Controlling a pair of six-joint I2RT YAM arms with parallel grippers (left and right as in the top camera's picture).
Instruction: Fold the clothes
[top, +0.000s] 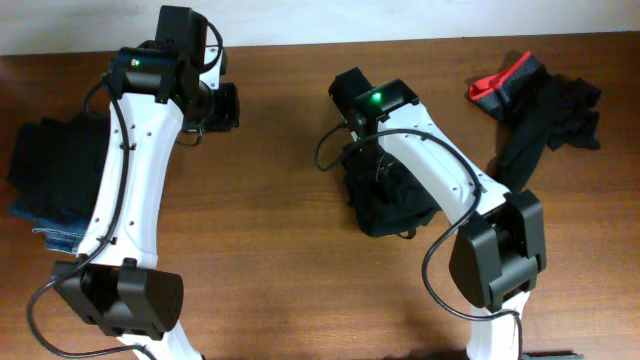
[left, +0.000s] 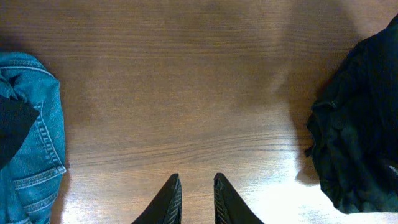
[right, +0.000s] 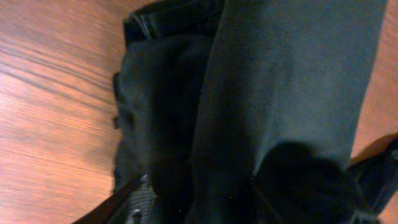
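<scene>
Right arm's over the middle of the table, working a black garment that lies bunched into a compact, lumpy bundle. In the wrist view, the right gripper hangs low over that dark cloth. One finger shows at the lower left and the other is almost lost against the black, but the jaws read as apart and straddling the fabric. Whether any fold is caught between them, I can't tell.

Over on the left, the left gripper hovers above bare wood, its fingers nearly together with a slim gap and nothing in them. To its left are the blue denim jeans, at the bottom of a dark stack by the left edge of the table.

Far right, well apart from everything, there's a loose heap: a red-edged piece beside a sprawl of black clothes, none of it folded.

So my read is that the step in hand is the black garment in the middle. It's gathered but hardly neat, with edges puffing out at the near side. The next move likely calls for the right gripper to come down onto an edge of that bundle and close on it. From there it can either lay one more fold over or carry the bundle left toward the stack. The left arm is free to pin the cloth while that happens. Limp fabric like this could spring open if it's only pinched by a single layer.
</scene>
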